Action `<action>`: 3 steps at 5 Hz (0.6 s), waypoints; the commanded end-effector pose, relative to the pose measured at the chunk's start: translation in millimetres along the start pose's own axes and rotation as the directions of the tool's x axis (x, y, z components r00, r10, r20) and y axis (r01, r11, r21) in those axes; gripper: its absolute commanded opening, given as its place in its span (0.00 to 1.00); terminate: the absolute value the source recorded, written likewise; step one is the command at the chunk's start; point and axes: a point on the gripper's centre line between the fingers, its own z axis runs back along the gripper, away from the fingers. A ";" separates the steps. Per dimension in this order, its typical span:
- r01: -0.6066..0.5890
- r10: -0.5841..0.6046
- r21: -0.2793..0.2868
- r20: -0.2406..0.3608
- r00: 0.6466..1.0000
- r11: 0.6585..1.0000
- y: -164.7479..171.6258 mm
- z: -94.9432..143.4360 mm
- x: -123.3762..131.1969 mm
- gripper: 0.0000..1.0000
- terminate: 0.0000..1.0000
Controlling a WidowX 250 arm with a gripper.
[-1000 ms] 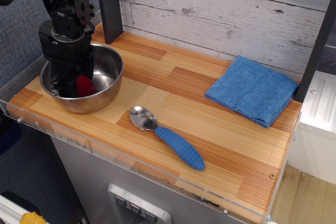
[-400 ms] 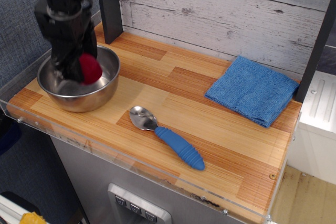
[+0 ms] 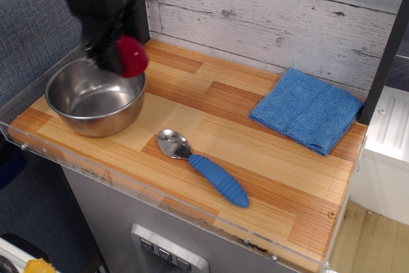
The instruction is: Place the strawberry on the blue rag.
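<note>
The pincer [image 3: 118, 55] is closed on the strawberry [image 3: 132, 56], which shows red between the dark fingers at the 3 o'clock side of the tool. A second ago it was down inside the steel bowl [image 3: 96, 103] with the fruit low against the wall; since then it has risen, and the strawberry now hangs clear above the bowl's rim at about 1 o'clock of the bowl. The bowl looks empty. By that, the pick is done and the carry is what remains.

The blue rag [image 3: 308, 109] lies well apart at 3 o'clock from the pincer, flat at the far right of the counter [image 3: 255, 151], close to the back wall [image 3: 275, 11] and just beside a dark post [image 3: 386, 55] at the right edge. The wood between is bare; the spoon [image 3: 203, 165] lies nearer the front, at about 5 o'clock from the pincer and off a straight line to the rag.

A second dark post [image 3: 133, 4] stands right behind the pincer at 12 o'clock, so room there is tight. The path likely wants to go rightward at height and set down short of the right-hand post.
</note>
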 end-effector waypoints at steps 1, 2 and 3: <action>0.136 -0.138 -0.116 -0.004 0.990 0.984 -20.4 39.8 -47.4 0.00 0.00; 0.207 -0.210 -0.119 -0.016 0.978 0.971 -26.2 35.1 -78.6 0.00 0.00; 0.307 -0.313 -0.118 -0.037 0.949 0.944 -39.6 22.7 -122.5 0.00 0.00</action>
